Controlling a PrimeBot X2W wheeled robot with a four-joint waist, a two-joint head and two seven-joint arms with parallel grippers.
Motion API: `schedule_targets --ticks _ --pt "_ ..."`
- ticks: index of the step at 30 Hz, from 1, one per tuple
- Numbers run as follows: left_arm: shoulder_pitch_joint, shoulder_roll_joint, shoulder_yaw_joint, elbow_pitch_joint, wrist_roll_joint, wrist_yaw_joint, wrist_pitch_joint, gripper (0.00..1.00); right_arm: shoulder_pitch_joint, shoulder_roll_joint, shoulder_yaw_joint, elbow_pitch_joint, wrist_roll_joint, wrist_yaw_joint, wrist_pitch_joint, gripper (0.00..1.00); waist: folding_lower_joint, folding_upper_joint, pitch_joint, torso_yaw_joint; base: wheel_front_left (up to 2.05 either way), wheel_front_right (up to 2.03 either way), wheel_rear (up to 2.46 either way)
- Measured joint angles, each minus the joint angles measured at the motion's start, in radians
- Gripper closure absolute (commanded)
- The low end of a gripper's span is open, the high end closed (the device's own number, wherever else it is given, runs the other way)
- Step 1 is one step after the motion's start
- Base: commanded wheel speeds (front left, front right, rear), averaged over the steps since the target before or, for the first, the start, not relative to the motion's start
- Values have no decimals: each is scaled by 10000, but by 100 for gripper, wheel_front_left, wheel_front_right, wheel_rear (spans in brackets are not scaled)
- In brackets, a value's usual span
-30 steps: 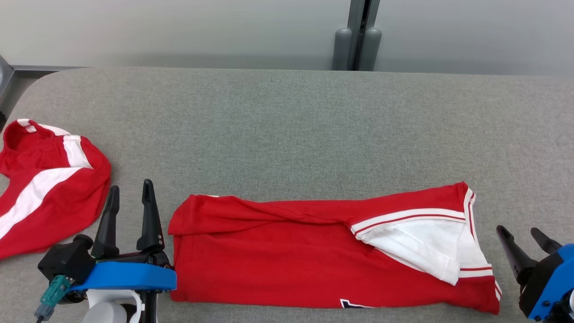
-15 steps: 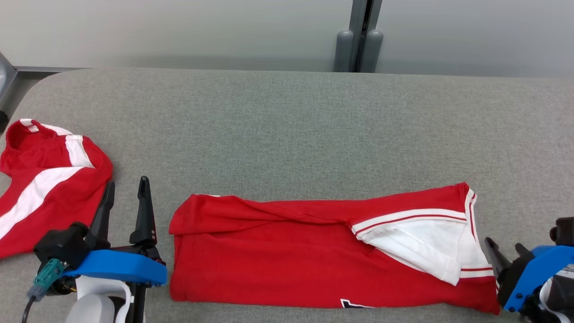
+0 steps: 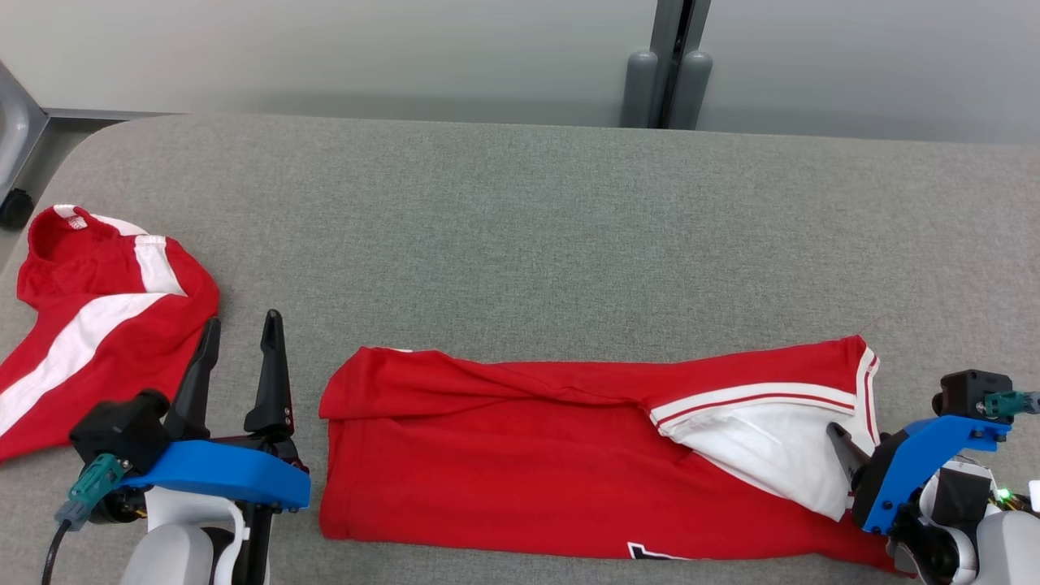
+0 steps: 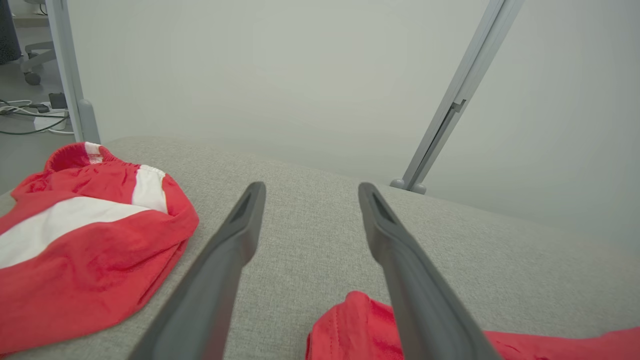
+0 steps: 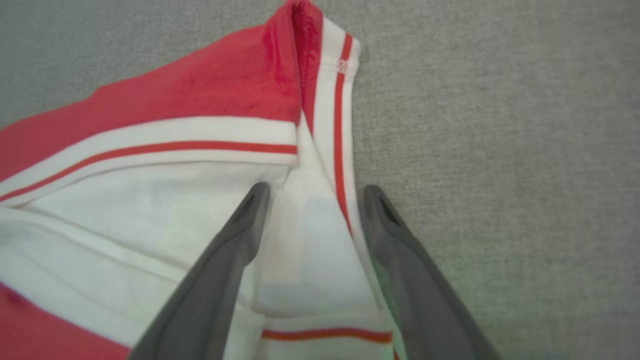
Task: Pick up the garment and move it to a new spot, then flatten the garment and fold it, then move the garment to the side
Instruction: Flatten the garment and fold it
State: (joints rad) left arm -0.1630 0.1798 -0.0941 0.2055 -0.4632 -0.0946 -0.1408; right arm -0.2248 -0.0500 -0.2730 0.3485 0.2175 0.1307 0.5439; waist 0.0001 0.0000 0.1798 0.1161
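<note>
Garment of folded red cloth with white trim (image 3: 504,463) lies on grey fabric desk (image 3: 520,227); we note left fingers (image 3: 272,382) wide beside it, right fingers (image 5: 232,240) wide over its right hem.

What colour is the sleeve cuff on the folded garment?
White cuff with a thin red stripe; right wrist view shows it best.

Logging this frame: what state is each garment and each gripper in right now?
Shirt: folded into a long band, lying flat on the table, white sleeve on top at its right end.
Other garment: bunched up, not folded, near the table's left edge.
Left gripper: open, holding nothing, between the two garments.
Right gripper: open, fingers astride the shirt's striped right edge, not shut on it.
</note>
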Motion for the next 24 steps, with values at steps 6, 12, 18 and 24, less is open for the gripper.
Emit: schedule_targets --ticks 6,12,18,24 --pt "23 -8 -119 84 -107 -29 54 0 -229 -46 165 663 -424 -2 -98 0 -2 -1 -7 80 0 0 0" --pt "83 -6 -184 174 -171 -42 59 0 -218 -211 917 813 -336 -56 -228 100 -2 -1 8 95 0 0 0" --pt "96 10 -228 207 -211 -44 48 0 -86 -48 897 527 -800 0 -489 100 -1 0 -7 64 0 0 0" --pt "188 61 -247 242 -282 -44 8 0 189 40 121 -242 -1220 10 -539 100 0 2 -80 -38 0 0 0"
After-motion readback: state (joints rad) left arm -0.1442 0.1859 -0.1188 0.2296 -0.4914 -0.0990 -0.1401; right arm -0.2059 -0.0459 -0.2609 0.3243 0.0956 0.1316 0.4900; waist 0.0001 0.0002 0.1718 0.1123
